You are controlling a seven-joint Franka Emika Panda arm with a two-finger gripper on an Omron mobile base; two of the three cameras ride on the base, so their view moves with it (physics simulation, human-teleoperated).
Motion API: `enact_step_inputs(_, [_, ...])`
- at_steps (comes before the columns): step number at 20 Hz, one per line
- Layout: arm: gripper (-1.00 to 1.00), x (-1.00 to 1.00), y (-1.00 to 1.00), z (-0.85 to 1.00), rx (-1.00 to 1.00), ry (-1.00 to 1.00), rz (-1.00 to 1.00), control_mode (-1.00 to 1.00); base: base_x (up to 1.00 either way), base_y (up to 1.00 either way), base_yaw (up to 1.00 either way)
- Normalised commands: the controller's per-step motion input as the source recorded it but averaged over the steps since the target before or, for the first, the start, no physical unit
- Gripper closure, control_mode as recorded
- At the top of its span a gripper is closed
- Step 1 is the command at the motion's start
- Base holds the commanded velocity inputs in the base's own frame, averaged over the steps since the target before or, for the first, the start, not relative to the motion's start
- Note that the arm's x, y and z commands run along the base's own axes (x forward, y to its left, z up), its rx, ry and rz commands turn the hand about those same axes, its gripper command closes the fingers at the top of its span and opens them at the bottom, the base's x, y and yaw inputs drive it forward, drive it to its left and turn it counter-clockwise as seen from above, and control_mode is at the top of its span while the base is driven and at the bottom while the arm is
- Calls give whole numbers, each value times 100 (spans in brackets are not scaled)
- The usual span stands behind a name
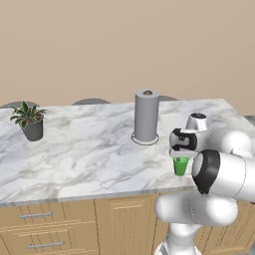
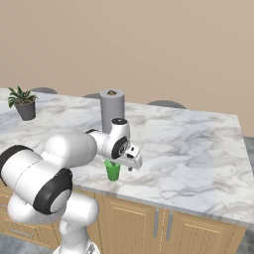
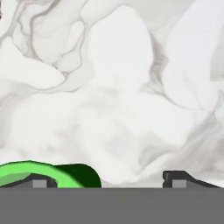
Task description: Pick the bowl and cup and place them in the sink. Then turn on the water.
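The cup is a small bright green tumbler standing upright on the white marble counter, close to its front edge. My gripper hangs pointing down right over the cup, fingers just at its rim. In the hand view the cup's rim curves around the left fingertip, while the right fingertip stands far off over bare marble. The gripper is open and grips nothing. The bowl and the sink are out of view.
A grey paper towel roll stands upright behind the cup, mid-counter. A potted plant sits at the counter's far left. Wooden drawers and cabinet doors run below the front edge. Chair backs show behind the counter.
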Motion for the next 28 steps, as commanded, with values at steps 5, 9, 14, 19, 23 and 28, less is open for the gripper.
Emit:
enact_step_inputs(5, [100, 0, 0, 0, 0, 3, 0, -100, 0, 0, 0])
enact_step_inputs(9, [100, 0, 0, -1, 0, 0, 0, -100, 0, 0, 0])
enact_step_inputs(14, [100, -1, 0, 4, 0, 1, 0, -100, 0, 0, 0])
enact_step_inputs(19, [100, -18, -6, 30, 0, 0, 0, -100, 0, 0, 0])
enact_step_inputs(23, [100, -27, -8, 67, 0, -2, 0, -100, 0, 0, 0])
enact_step_inputs(28, [100, -40, -25, 82, 0, -6, 0, -100, 0, 0, 0])
